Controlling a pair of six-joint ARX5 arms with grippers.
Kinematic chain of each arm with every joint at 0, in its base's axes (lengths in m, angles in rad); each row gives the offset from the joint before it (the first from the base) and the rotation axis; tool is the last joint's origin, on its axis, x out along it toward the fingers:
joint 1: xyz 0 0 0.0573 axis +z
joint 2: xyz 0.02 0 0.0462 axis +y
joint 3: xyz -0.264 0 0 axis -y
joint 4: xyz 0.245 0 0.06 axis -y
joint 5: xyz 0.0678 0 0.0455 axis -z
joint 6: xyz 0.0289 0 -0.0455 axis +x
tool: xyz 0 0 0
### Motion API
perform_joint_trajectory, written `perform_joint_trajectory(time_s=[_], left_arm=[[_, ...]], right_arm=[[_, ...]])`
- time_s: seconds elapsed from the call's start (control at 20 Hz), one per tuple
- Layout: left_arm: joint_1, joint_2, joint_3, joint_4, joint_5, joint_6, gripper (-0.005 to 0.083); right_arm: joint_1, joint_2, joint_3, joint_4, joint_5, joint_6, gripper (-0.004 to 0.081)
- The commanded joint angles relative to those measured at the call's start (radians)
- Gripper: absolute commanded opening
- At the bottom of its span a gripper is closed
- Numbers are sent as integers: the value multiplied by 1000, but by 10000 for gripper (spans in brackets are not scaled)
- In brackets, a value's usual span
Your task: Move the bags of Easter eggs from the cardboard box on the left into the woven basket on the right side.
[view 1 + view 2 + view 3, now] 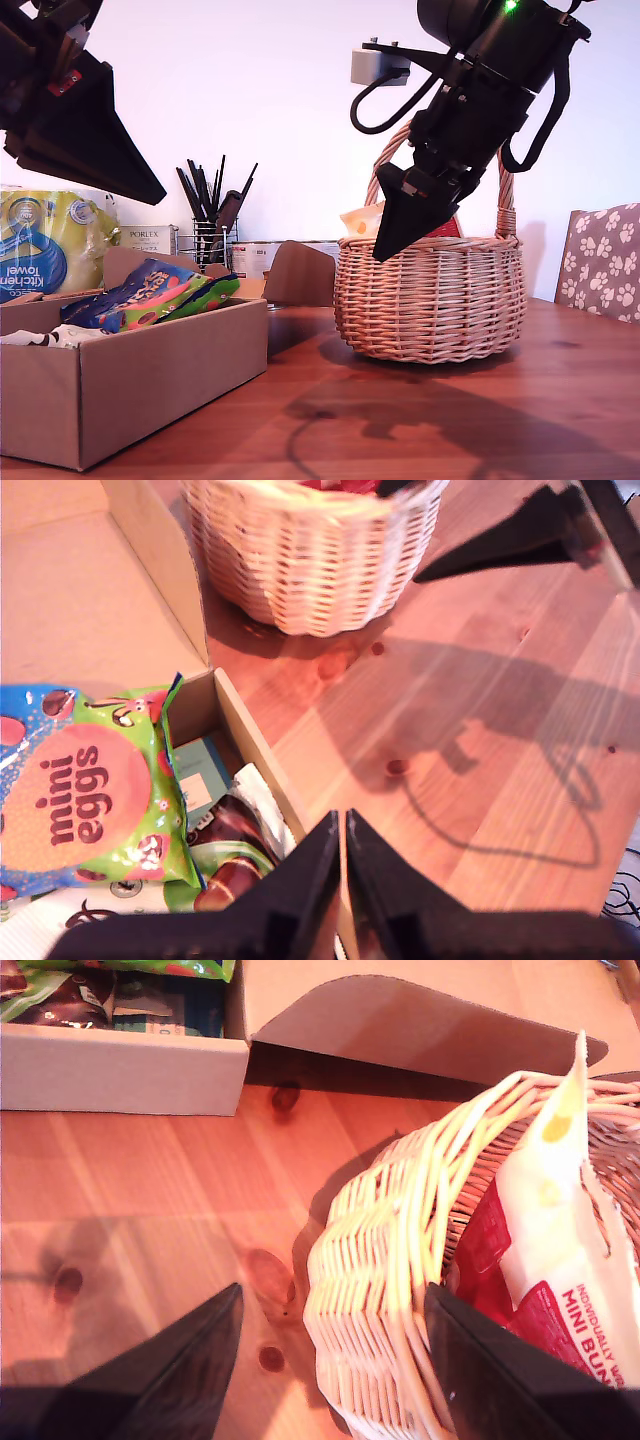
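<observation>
The cardboard box point(130, 370) stands at the exterior view's left and holds several bags of Easter eggs; the top one is a green and blue "mini eggs" bag point(85, 800) point(150, 290). My first gripper point(342, 820) point(150, 195) hangs above the box's edge, shut with nothing in it. The woven basket point(430, 300) point(380, 1250) stands at the exterior view's right with a red and cream "Mini Bunnies" bag point(545, 1290) point(365, 220) leaning upright inside. My second gripper point(333, 1295) point(385, 250) is open over the basket's near rim, one finger outside and one inside, holding nothing.
A yellow and blue kitchen towel pack point(45, 250) stands behind the box. A black wire utensil holder point(210, 235) and small packets are at the back. A paw-print chair back point(600, 260) is at the exterior view's right edge. Bare wooden table point(450, 420) lies in front.
</observation>
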Motion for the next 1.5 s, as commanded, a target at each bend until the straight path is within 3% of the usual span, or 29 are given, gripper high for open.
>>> perform_joint_trajectory(time_s=[0.0, 0.3, 0.95, 1.45], left_arm=[[-1, 10, -5, 3, 1, -6, -22], [-1, 10, -5, 4, 1, -5, -22], [-1, 10, -5, 6, 1, -4, -22], [-1, 10, -5, 5, 1, -5, -22]], right_arm=[[-9, 28, 17, -5, -1, 1, 529], [-8, 27, 56, -51, -69, 1, 529], [-65, 114, 62, -52, -80, -5, 529], [55, 72, 62, -256, -109, 39, 528]])
